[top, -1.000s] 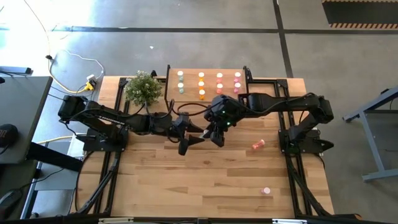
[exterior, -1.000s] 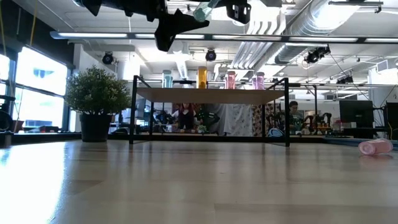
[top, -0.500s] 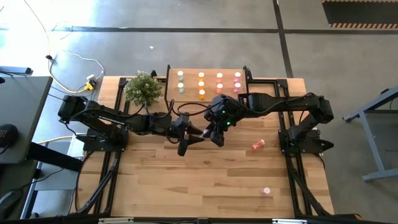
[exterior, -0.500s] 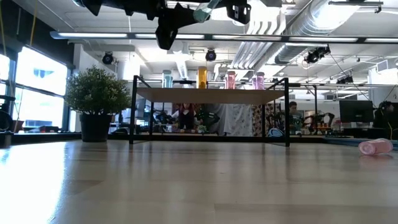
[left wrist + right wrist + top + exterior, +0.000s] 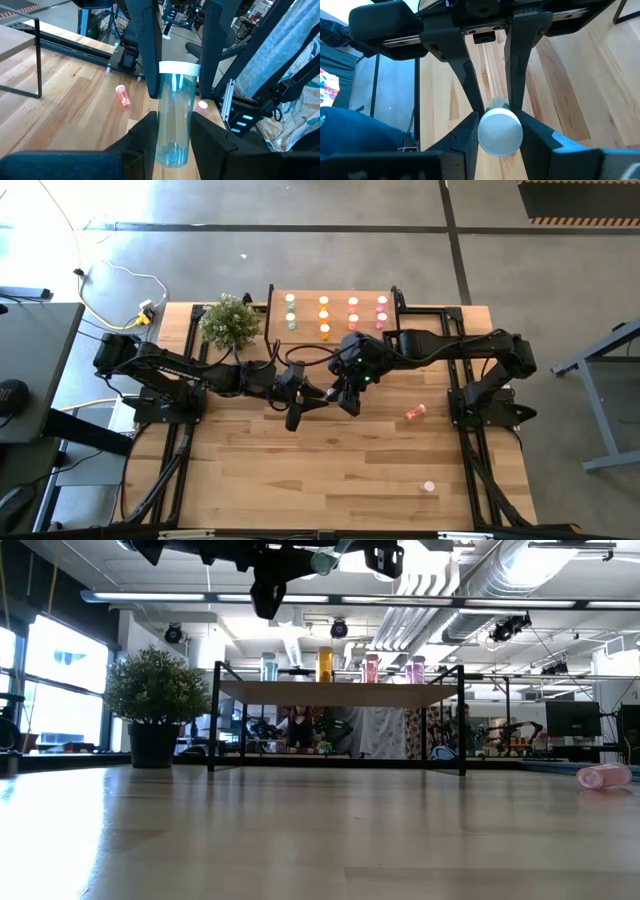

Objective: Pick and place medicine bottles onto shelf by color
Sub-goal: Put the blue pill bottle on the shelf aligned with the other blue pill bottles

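A pale green medicine bottle (image 5: 172,120) with a white cap (image 5: 500,132) hangs high over the middle of the table, between my two grippers. My left gripper (image 5: 172,137) comes from the table's left and is shut on the bottle's bottom end. My right gripper (image 5: 500,125) comes from the right and is shut on the cap end. In the high view they meet at the bottle (image 5: 330,394). The shelf (image 5: 308,330) stands at the far edge on black legs and carries several bottles in columns: green, orange, red-pink, pink. My left gripper pinches the bottle's body near its bottom end (image 5: 170,147) between its two fingers. The fingers run along the bottle, nearly level, from the table's left. The bottle is lifted clear of the table, cap away from this gripper. My right gripper pinches the cap end (image 5: 499,142) between its two fingers, one on either side of the white cap. It comes slanting down from the table's right. In the left wrist view its fingers (image 5: 150,55) flank the cap (image 5: 179,67). The bottle hangs clear of the table.
A pink bottle (image 5: 416,412) lies on its side on the table's right; another (image 5: 429,486) rests near the front right. A potted plant (image 5: 230,320) stands left of the shelf. The table's near half is bare wood.
My left gripper has shut on the bottle's bottom end: its fingers stood spread a second ago and now lie together around it. Neither arm has moved, and the bottle has stayed in place in my right gripper.
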